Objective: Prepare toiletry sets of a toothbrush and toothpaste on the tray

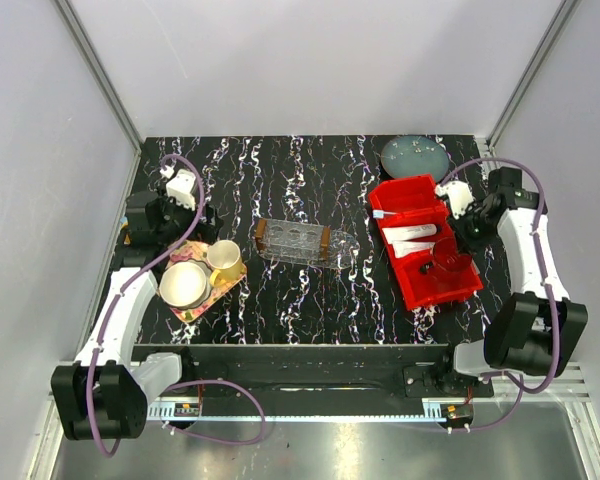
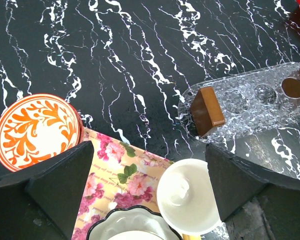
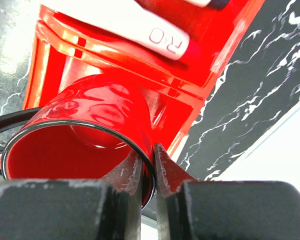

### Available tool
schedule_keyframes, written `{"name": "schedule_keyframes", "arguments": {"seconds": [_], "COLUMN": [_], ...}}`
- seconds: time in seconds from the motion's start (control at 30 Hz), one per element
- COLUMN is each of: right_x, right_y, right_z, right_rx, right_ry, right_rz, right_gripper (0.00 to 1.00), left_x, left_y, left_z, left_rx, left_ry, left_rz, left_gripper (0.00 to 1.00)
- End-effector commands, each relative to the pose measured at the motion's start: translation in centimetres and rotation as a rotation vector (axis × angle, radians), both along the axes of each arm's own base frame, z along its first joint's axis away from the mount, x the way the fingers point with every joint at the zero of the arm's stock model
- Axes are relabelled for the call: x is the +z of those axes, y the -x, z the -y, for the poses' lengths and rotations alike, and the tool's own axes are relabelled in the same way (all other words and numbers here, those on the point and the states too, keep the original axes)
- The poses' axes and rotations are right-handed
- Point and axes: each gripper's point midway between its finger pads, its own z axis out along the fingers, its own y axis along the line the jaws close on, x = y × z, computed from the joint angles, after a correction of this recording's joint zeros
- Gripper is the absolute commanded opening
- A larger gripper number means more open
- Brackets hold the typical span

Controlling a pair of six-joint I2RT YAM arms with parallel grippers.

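**A:** What is the left tool (image 2: 149, 147) doing?

**B:** It is hanging wide open, holding nothing, above the flowery tray (image 2: 125, 175) and its cups (image 2: 185, 195). The clear tray (image 1: 295, 243) is lying to its right at the middle of the table (image 1: 310, 170), with nothing showing in it.

**A:** And where are the set's pieces sitting?

**B:** Further right, in the red bin (image 1: 460, 288). The toothpaste (image 1: 412, 235) tubes are lying in the middle compartment. What looks like the toothbrush (image 1: 385, 212) is lying in the far one. All of them are lying crosswise to the bin's length, and the right arm is plainly the nearer one.

**A:** Is the right tool (image 3: 151, 160) free?

**B:** No. It is pinching the rim of a red cup (image 3: 85, 115) at the bin's near compartment, jaws nearly closed on the wall. The tubes are lying just beyond it, so I am guessing the cup is needing release first.
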Motion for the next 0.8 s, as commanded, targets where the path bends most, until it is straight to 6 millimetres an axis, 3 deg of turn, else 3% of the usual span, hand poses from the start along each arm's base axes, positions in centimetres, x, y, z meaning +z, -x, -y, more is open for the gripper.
{"name": "schedule_keyframes", "arguments": {"seconds": [0.0,0.17,0.3,0.63,0.77], "right_x": [6.0,8.9,9.3,7.9,5.9], "right_y": [-1.3,-2.4,-3.3,-6.3,-8.2], "right_z": [-1.9,-3.8,-7.1,-15.3,-18.1], "right_rx": [0.142,0.258,0.395,0.662,0.705], "right_ry": [-0.063,-0.072,-0.024,-0.058,-0.044], "right_rz": [0.137,0.135,0.130,0.112,0.081], "right_gripper": [0.00,0.00,0.00,0.00,0.00], "left_x": [2.8,3.1,3.3,3.4,3.2], "left_y": [-0.8,-0.8,-0.8,-0.9,-0.9], "left_z": [1.2,1.6,2.0,1.8,1.7], "left_rx": [-0.074,-0.094,-0.117,-0.109,-0.101], "left_ry": [0.002,0.013,0.015,0.000,-0.006], "left_rz": [0.056,0.056,0.060,0.061,0.058], "left_gripper": [0.99,0.99,0.99,0.99,0.99]}}
